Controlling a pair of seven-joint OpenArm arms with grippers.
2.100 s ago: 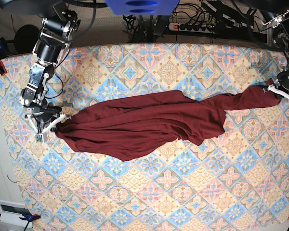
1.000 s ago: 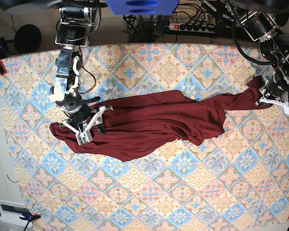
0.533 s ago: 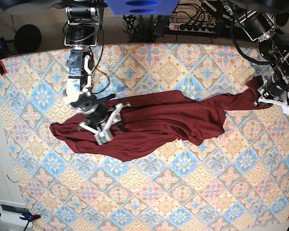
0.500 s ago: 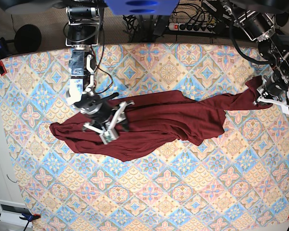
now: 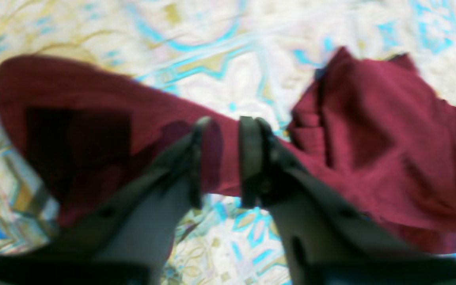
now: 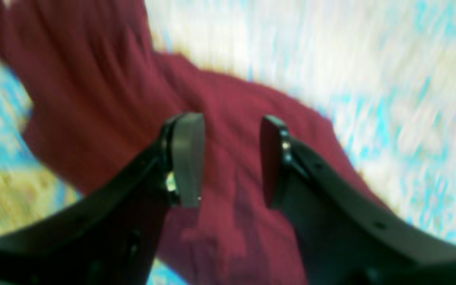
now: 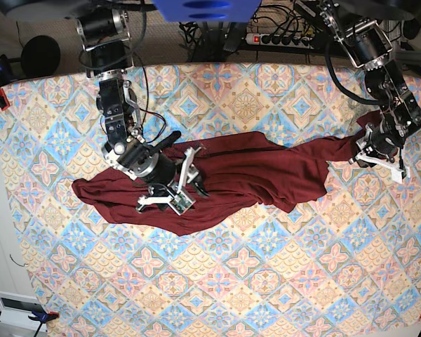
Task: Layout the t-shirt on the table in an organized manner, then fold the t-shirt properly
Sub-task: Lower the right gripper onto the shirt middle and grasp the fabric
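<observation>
Writing: you have none legible on the t-shirt [image 7: 245, 172] or the tabletop [image 7: 281, 281].
T-shirt: one, lying crumpled in a long band across the tabletop's middle, both ends short of the edges.
Open room: bare patterned cloth spreads wide in front of the t-shirt.
Left pincer [image 5: 222, 158]: you see its jaws slightly parted, astride a strip of sleeve.
Right pincer [image 6: 228, 160]: spread above the t-shirt's body, gripping nothing.

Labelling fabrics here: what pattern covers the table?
Pastel blue, pink and cream diamond tiles with floral motifs cover the table; the base view shows it best.
</observation>
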